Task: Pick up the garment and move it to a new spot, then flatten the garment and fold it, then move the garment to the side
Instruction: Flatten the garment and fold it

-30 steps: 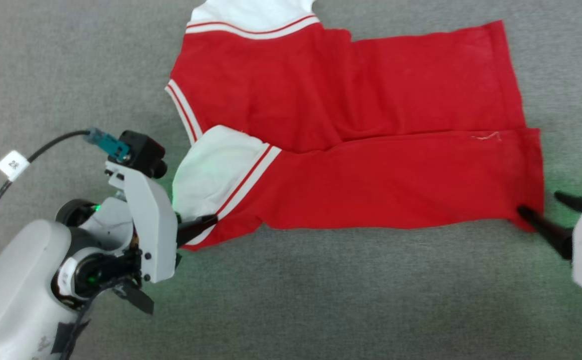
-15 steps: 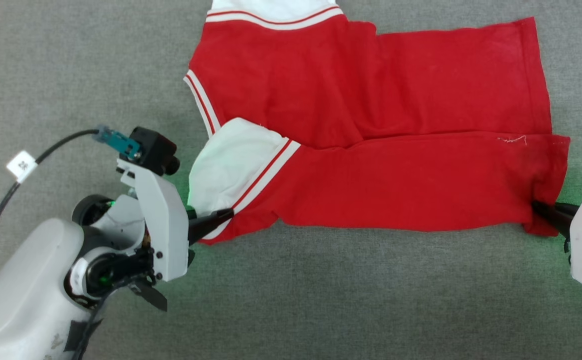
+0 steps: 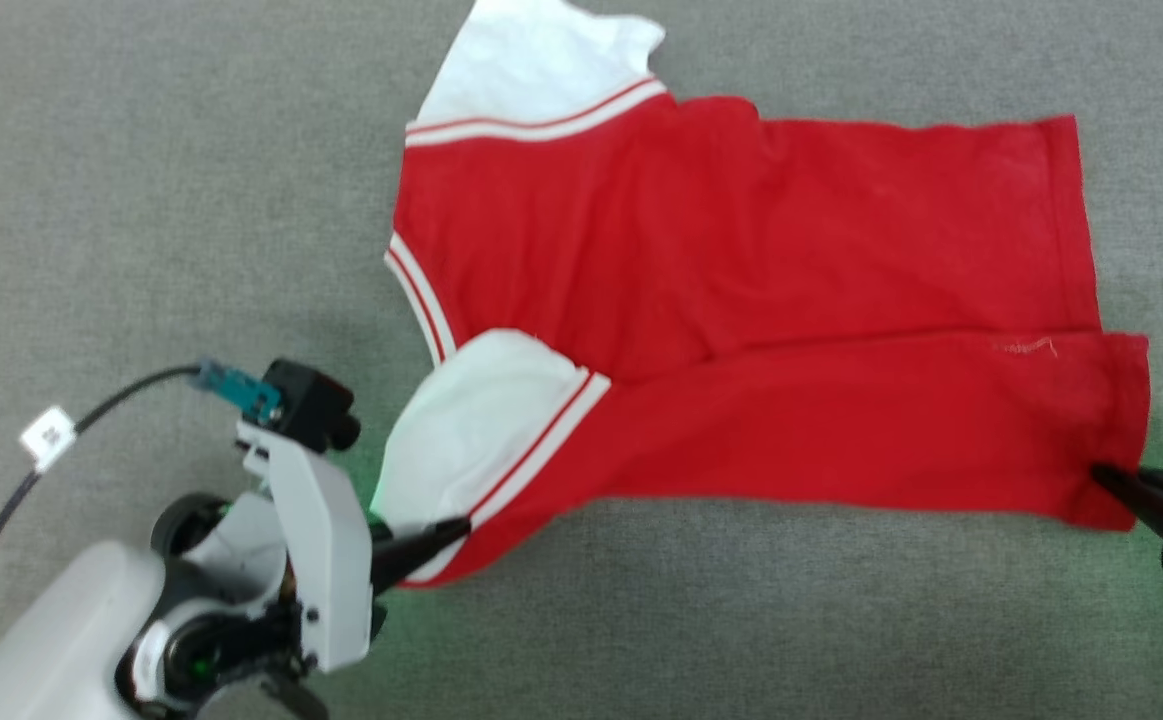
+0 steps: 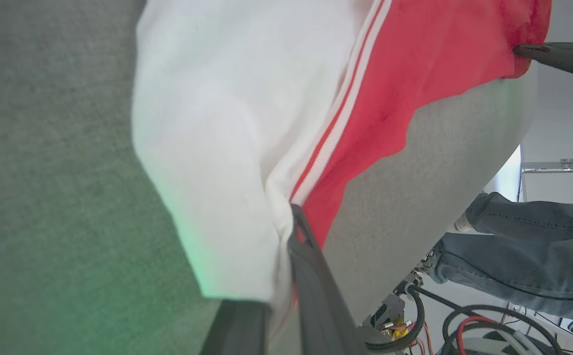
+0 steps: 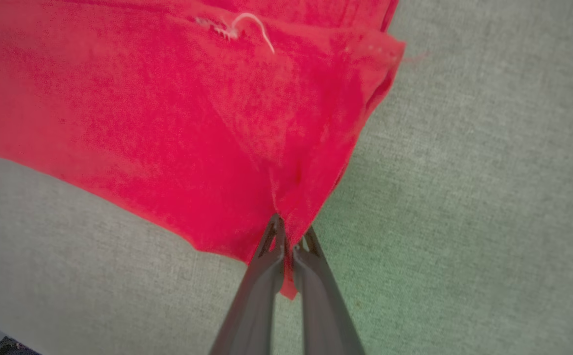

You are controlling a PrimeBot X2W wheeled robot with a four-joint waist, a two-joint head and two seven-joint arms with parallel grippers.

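At 4 o'clock on the counter (image 3: 141,200) | right gripper (image 3: 1106,478), wide a second ago, now pinches the hem corner of the garment (image 3: 741,300) | left gripper (image 3: 453,528) at 7 o'clock grips its sleeve seam | fold likely next

The garment (image 3: 741,300) lies spread across the counter (image 3: 141,200). The left tool (image 3: 453,526) sits at its near left corner, the right tool (image 3: 1103,473) at its near right corner.
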